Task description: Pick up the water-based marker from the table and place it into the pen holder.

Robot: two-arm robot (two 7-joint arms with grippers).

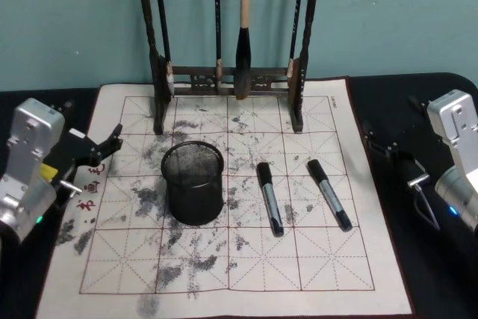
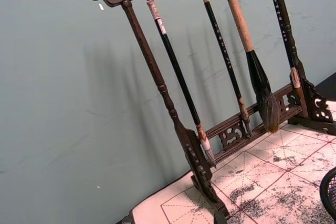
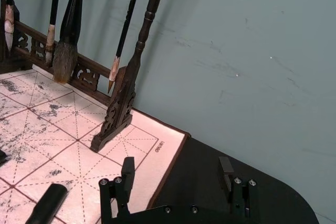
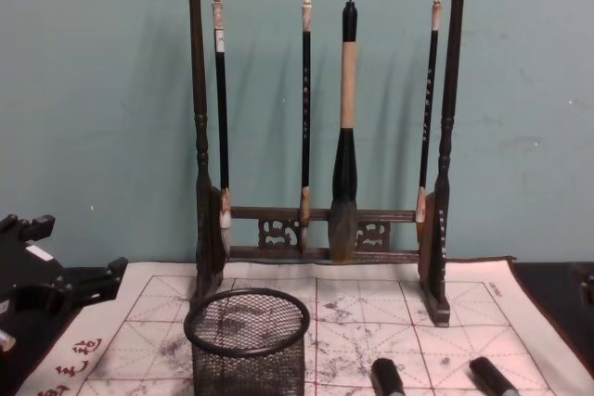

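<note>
Head view: one marker (image 1: pixel 269 198) lies on the gridded mat (image 1: pixel 314 267) just right of the pen holder (image 1: pixel 193 184), with a second marker (image 1: pixel 329 193) further right; left gripper (image 1: pixel 108 146) and right gripper (image 1: pixel 388 151) flank the mat. Chest and right wrist views: both grippers released, empty

The left gripper (image 1: pixel 95 140) is matt black, set on a boxy silver housing (image 1: pixel 33 136) with a yellow patch (image 1: pixel 46 173) behind it and a green light (image 1: pixel 37 220) further back on the pale arm. The right gripper (image 3: pixel 177 174) has two flat black fingers (image 3: pixel 127 167), paired silver screws (image 3: pixel 238 181) at each finger's base, and a blue light (image 1: pixel 450 211) behind its silver block (image 1: pixel 455 121).
</note>
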